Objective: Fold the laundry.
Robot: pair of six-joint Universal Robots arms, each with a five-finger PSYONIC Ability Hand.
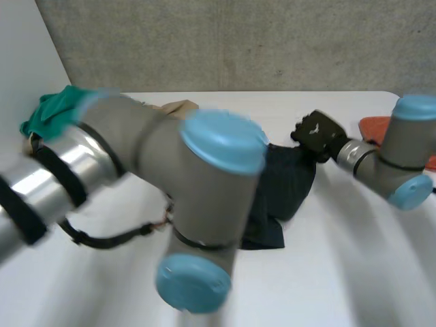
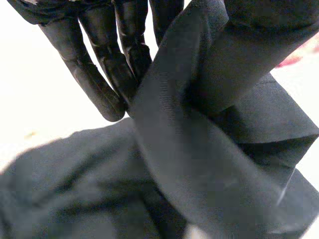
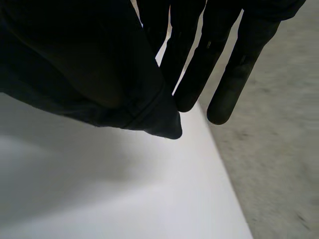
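**Both hands pinch the dark garment**

The dark garment [image 1: 289, 180] lies bunched at the centre of the frame on the white bench [image 1: 354, 272], partly behind the left arm [image 1: 170, 163]. The right hand [image 1: 317, 133] meets its upper right edge. In the right wrist view its straight fingers [image 3: 234, 64] pinch a corner, held clear of the bench. The left hand [image 2: 99, 69] pinches a raised fold against its straight fingers. A green cloth [image 1: 51, 112] sits upper left, a tan cloth [image 1: 178, 107] near it — an orange item [image 1: 373, 126] at far right.
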